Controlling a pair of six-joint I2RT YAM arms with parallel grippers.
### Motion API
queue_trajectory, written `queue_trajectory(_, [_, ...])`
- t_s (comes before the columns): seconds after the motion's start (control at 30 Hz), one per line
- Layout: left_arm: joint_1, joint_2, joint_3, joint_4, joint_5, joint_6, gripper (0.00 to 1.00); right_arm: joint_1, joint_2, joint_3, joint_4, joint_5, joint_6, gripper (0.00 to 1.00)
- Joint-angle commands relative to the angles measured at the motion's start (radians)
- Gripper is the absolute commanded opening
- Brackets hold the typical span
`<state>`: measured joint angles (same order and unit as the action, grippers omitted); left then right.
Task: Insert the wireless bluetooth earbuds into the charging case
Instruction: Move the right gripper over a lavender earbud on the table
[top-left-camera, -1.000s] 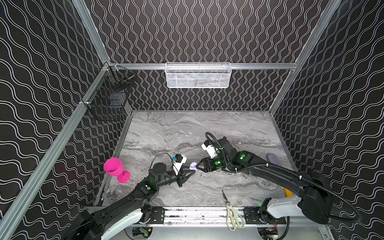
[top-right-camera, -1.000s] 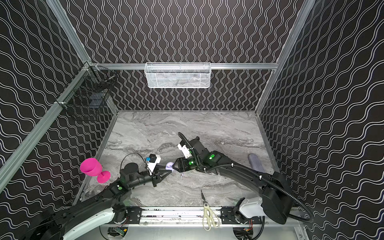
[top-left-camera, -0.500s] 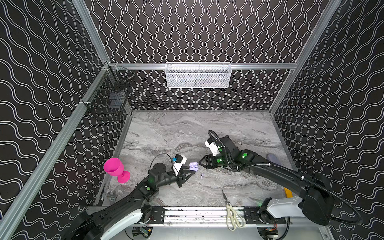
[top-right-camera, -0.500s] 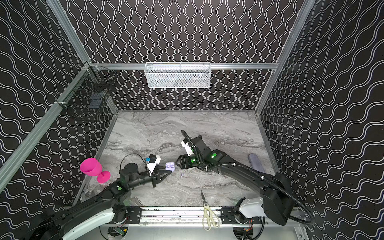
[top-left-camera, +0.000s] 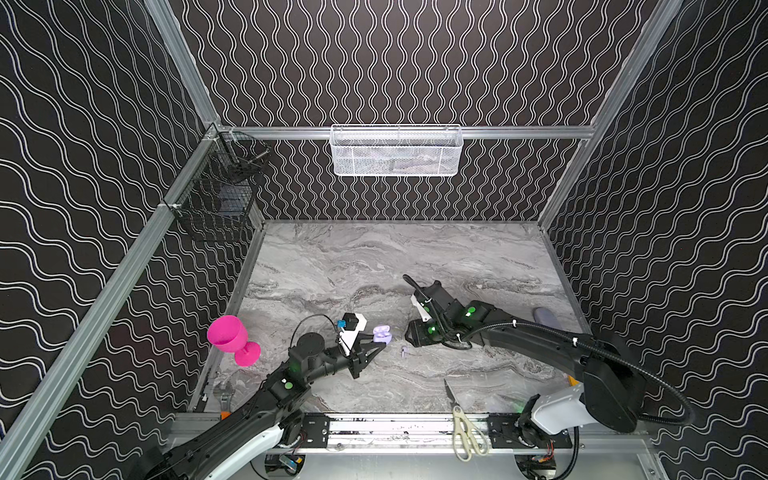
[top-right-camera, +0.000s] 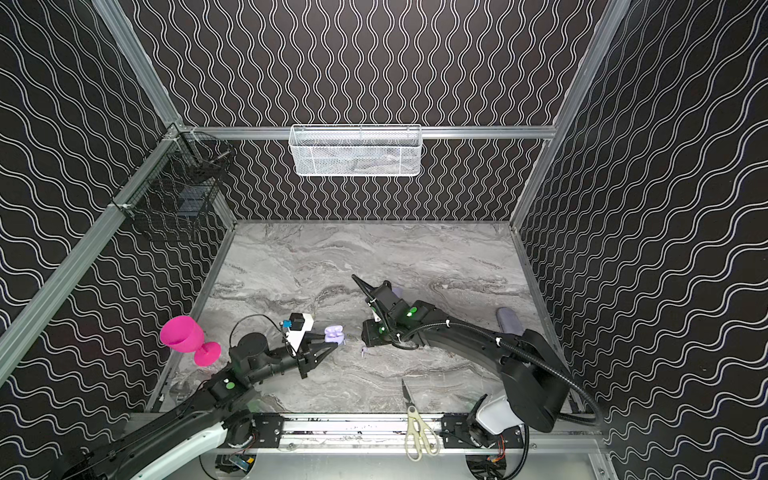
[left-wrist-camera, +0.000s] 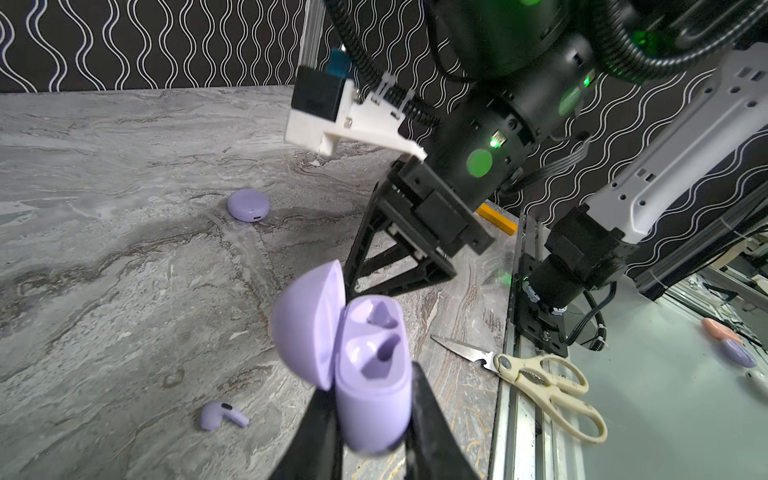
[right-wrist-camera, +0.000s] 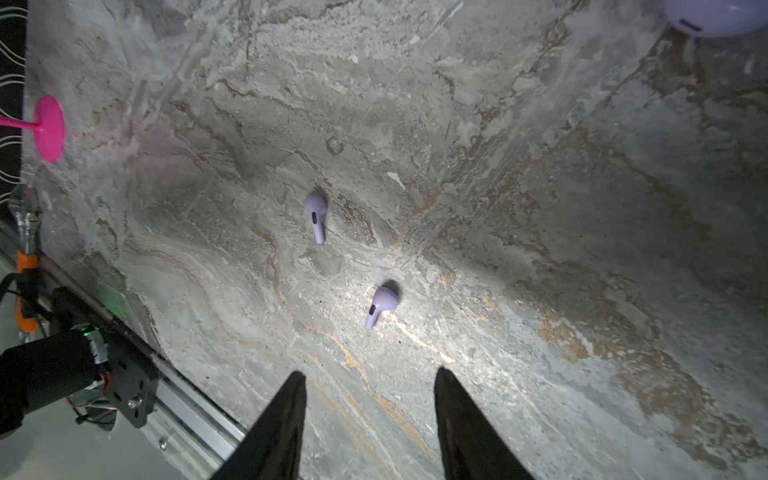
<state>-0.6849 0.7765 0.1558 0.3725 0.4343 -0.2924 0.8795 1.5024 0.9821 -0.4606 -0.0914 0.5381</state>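
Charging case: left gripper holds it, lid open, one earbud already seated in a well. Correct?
Not quite. The left gripper does hold the charging case with its lid open, but both wells are empty, as the left wrist view shows. No earbud is seated yet; the right wrist view shows two earbuds lying on the table.

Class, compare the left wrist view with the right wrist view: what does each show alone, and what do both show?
Left wrist only: the open, empty charging case held in the left gripper, and the scissors. Right wrist only: two earbuds lying apart, and the pink goblet, just its foot. Both: one loose earbud, the closed lavender case, the marble table, the right gripper.
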Motion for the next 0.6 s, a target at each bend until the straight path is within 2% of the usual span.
queue_trajectory(0.0, [-0.002,-0.052,-0.007,-0.024,0.022,-0.030,0.21,0.015,0.034,0.009,-0.027,0.017,0.028,0.51])
queue_trajectory(0.27, [-0.007,-0.203,-0.022,-0.144,0.015,-0.037,0.21,0.048,0.132,0.079,-0.044,0.025,0.046,0.47])
queue_trajectory(0.57, [-0.012,-0.175,-0.025,-0.104,0.054,-0.037,0.21,0.062,0.231,0.123,-0.080,0.069,0.075,0.41])
